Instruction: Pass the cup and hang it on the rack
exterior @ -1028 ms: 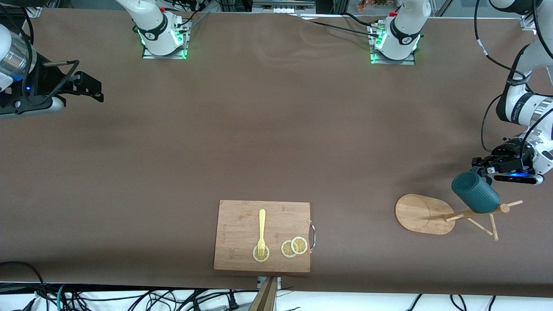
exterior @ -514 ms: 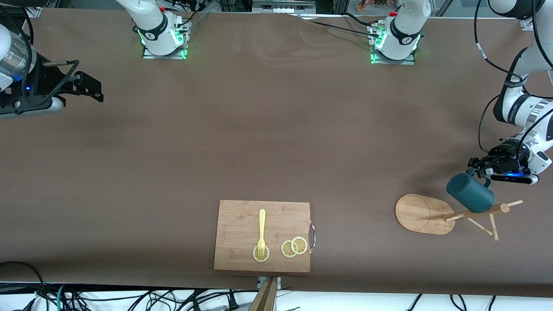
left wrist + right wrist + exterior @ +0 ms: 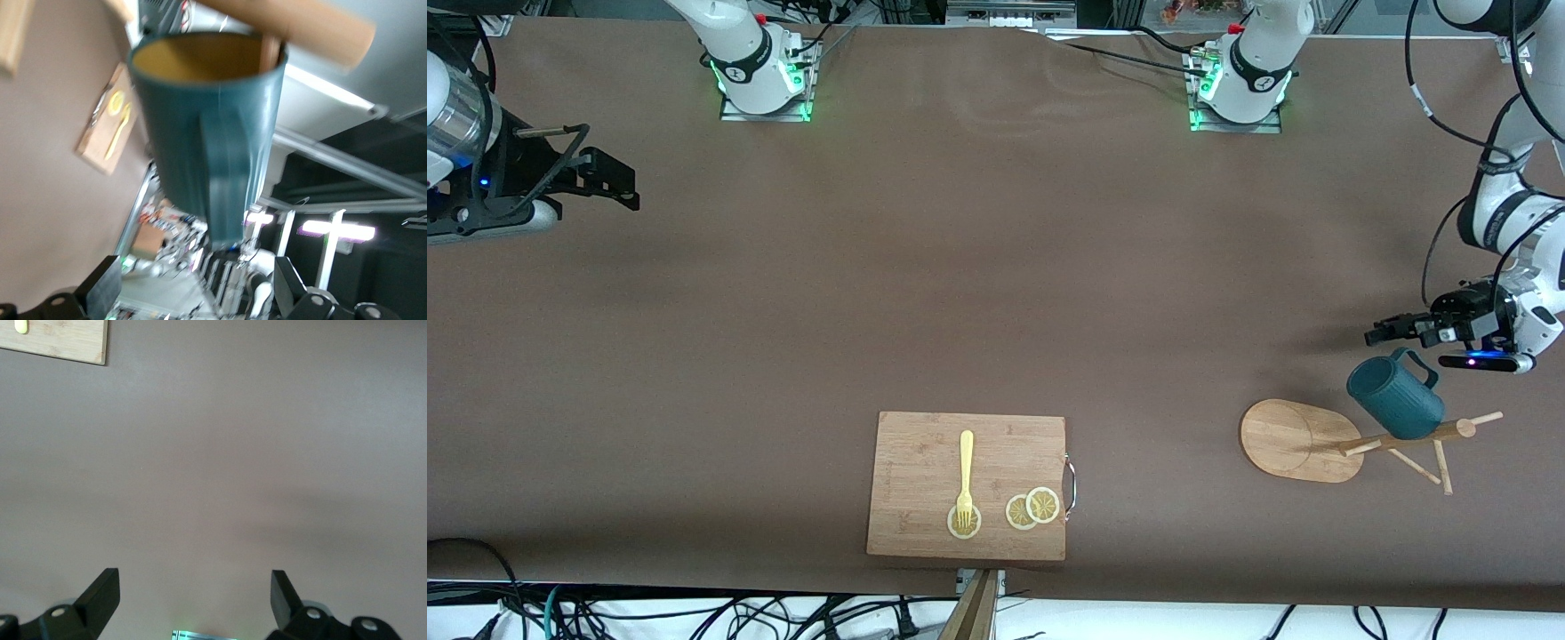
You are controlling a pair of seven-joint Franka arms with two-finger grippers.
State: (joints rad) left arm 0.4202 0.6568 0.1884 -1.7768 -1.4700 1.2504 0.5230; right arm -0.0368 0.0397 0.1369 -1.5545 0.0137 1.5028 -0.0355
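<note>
The teal cup [image 3: 1394,397] hangs on a peg of the wooden rack [image 3: 1288,440], near the top of its post [image 3: 1405,437], at the left arm's end of the table. My left gripper [image 3: 1383,333] is open and empty, a short way from the cup's handle and not touching it. In the left wrist view the cup [image 3: 207,133] shows its yellow inside with a peg [image 3: 300,27] going into its mouth, clear of the left gripper [image 3: 197,287]. My right gripper [image 3: 624,182] waits open and empty at the right arm's end, and in its own wrist view [image 3: 193,587] it is over bare table.
A bamboo cutting board [image 3: 925,462] lies near the front edge at mid-table, with a yellow fork [image 3: 966,476] and lemon slices [image 3: 1032,508] on it. A corner of the board shows in the right wrist view [image 3: 60,340].
My left gripper opened, let go of the cup and drew back from it. The cup settled on the rack's peg. The right arm has not moved.
</note>
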